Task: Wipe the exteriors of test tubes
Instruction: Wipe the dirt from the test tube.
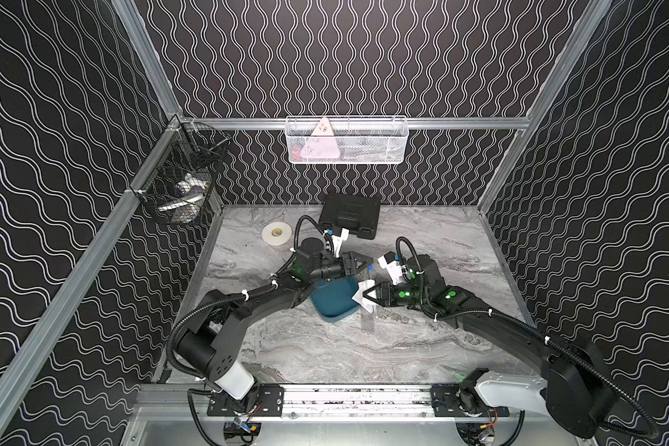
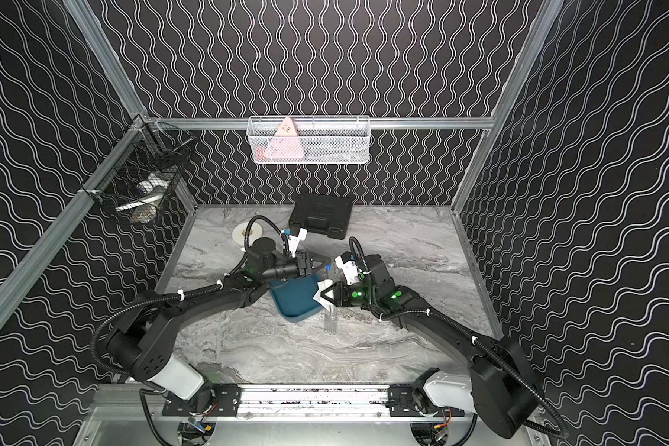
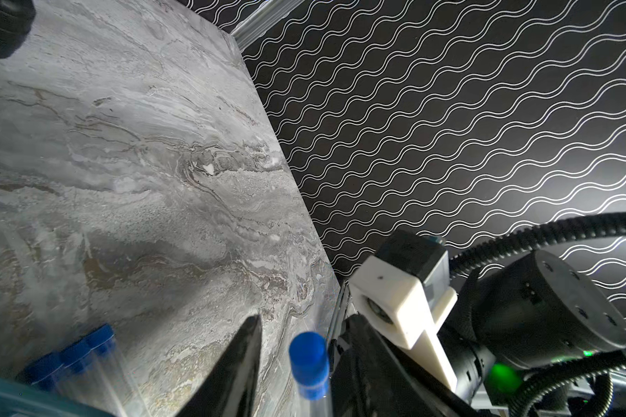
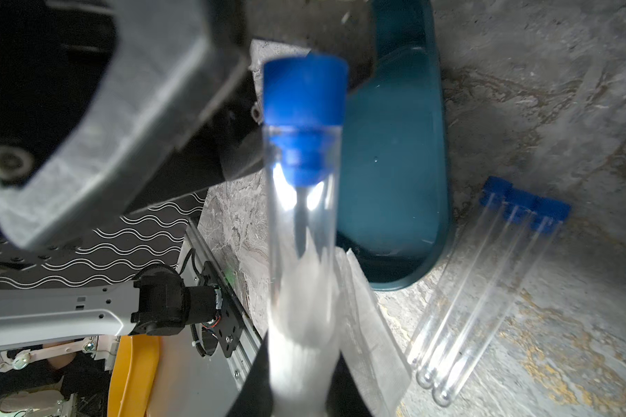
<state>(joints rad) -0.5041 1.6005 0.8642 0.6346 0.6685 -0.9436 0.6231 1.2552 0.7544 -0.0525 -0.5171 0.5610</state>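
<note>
Over tray [image 1: 335, 303] edge: right gripper [image 1: 365, 298] pinches tissue [image 4: 369, 325] round test tube [image 4: 300, 234] for wiping; left gripper [image 1: 365, 266], part open, closes on capped end.

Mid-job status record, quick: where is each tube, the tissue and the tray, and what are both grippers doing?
held tube: one, blue-capped, off the table
right gripper: shut on held tube's lower part, with tissue
left gripper: fingers flank the cap end; grip unclear
loose tubes: three, capped, side by side on table beside tray
tray: no tubes seen inside
</note>
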